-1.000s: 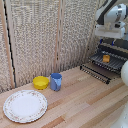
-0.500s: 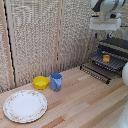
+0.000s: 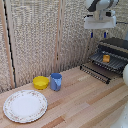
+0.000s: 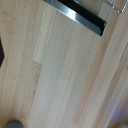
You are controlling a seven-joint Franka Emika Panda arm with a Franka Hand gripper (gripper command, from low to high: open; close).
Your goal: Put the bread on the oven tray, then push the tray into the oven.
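The bread (image 3: 106, 58), a small orange-tan piece, lies on the oven pan (image 3: 114, 62), a dark tray of thin bars sticking out of the oven (image 3: 118, 45) at the exterior view's right. The oven's drop-down door (image 3: 96, 72) hangs open over the wooden table. My clamp (image 3: 98, 36) hovers high above and to the left of the bread, its two short fingers pointing down, apart and empty. The wrist view shows bare wooden table, the dark door edge with its shiny strip (image 4: 80, 15) and a corner of wire bars (image 4: 118, 5); the bread is out of sight there.
A blue cup (image 3: 56, 81) and a yellow bowl (image 3: 41, 82) stand side by side mid-table. A patterned white plate (image 3: 25, 105) lies at the front left. A woven screen backs the scene. A white rounded object (image 3: 124, 75) sits at the right edge.
The clamp has risen away from the oven pan and drifted toward the exterior view's left. The bread stays on the pan.
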